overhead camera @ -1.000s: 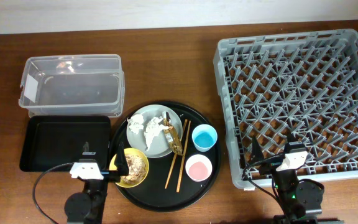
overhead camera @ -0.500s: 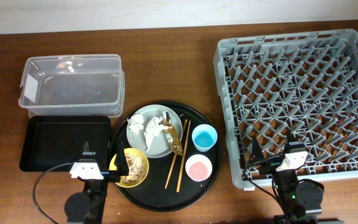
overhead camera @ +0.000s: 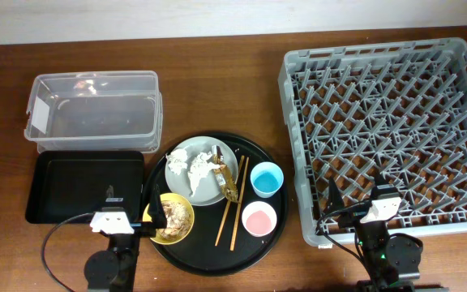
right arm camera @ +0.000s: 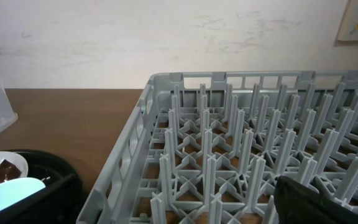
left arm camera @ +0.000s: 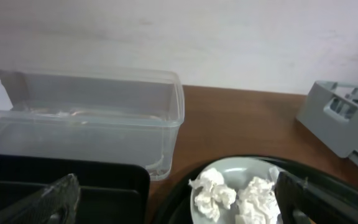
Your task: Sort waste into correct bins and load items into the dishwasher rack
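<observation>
The grey dishwasher rack [overhead camera: 392,134] fills the right side and holds nothing. A pale grey plate [overhead camera: 217,191] on the round black tray carries two white tissue wads [overhead camera: 177,162] and a brown-gold wrapper [overhead camera: 232,188]. Wooden chopsticks [overhead camera: 233,207], a blue cup [overhead camera: 266,179], a pink cup [overhead camera: 259,219] and a yellow bowl [overhead camera: 173,217] of food scraps lie beside it. The clear box [overhead camera: 92,105] and shallow black tray [overhead camera: 83,185] are at left, both empty. My left gripper [overhead camera: 134,207] is open and empty near the bowl; the wads [left arm camera: 213,190] show between its fingers [left arm camera: 179,208]. My right gripper [overhead camera: 355,203] is open and empty at the rack's [right arm camera: 260,149] front edge.
The large round black tray [overhead camera: 209,243] holds the dishes in the middle. The clear box [left arm camera: 86,118] stands behind the black tray [left arm camera: 61,180] in the left wrist view. Bare wooden table runs between the round tray and the rack.
</observation>
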Motion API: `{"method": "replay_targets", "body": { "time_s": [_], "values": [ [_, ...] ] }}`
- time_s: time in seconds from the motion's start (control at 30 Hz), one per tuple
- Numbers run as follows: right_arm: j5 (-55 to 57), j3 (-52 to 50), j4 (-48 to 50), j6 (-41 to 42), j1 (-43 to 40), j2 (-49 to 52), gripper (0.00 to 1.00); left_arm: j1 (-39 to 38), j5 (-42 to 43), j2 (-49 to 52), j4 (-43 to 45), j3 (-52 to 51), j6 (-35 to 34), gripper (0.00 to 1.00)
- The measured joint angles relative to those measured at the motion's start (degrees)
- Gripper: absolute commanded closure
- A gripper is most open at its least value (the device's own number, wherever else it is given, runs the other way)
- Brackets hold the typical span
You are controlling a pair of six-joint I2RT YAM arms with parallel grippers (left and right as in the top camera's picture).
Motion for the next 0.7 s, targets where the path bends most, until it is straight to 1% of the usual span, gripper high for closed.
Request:
{"method": "replay_targets", "body": {
  "time_s": [0.07, 0.1, 0.17, 0.3, 0.4, 0.43, 0.47, 0.5, 0.57, 0.63, 0.67, 0.7],
  "values": [
    [0.04, 0.70, -2.05, 0.07, 0.00, 0.02, 0.01, 0.00, 0.00, 0.17, -3.34, 1.49, 0.00, 0.01],
    [0.00, 1.73, -3.82, 0.04, 0.00, 0.17, 0.01, 0.00, 0.04, 0.66, -6.91, 3.21, 0.00, 0.01],
    [-0.02, 4.63, -9.79, 0.02, 0.00, 1.66, 0.01, 0.00, 0.04, 3.67, -11.91, 7.04, 0.00, 0.01],
    [-0.20, 12.41, -15.63, 0.20, 0.00, 9.35, 0.01, 0.00, 0.04, 11.96, -18.14, 15.65, 0.00, 0.01],
    [-0.44, 21.59, -21.22, 0.94, 0.00, 18.25, 0.01, 0.00, 0.11, 20.33, -23.43, 23.32, 0.04, 0.01],
    [-0.59, 25.75, -23.87, 0.94, 0.00, 22.34, 0.01, 0.00, 0.48, 25.35, -26.16, 27.61, 0.15, 0.01],
    [-0.66, 29.16, -28.09, 0.96, 0.00, 25.20, 0.01, 0.00, 0.83, 27.91, -27.36, 29.64, 0.17, 0.01],
    [-0.66, 31.93, -31.15, 0.94, 0.00, 27.65, 0.01, 0.00, 1.75, 32.35, -30.36, 33.70, 0.15, 0.01],
    [-0.63, 40.44, -39.63, 0.98, 0.00, 35.43, 0.01, 0.00, 3.69, 41.35, -34.51, 41.03, 0.17, 0.01],
    [-0.68, 46.75, -47.25, 0.98, 0.00, 40.83, 0.01, 0.00, 5.77, 50.56, -41.66, 48.28, 0.20, 0.01],
    [-0.68, 49.94, -51.63, 1.03, 0.00, 43.76, 0.01, 0.00, 6.34, 53.88, -43.89, 50.88, 0.20, 0.01],
    [-0.68, 52.81, -54.01, 1.11, 0.00, 46.71, 0.01, 0.00, 7.10, 60.02, -49.27, 55.60, 0.20, 0.01]
  ]
}}
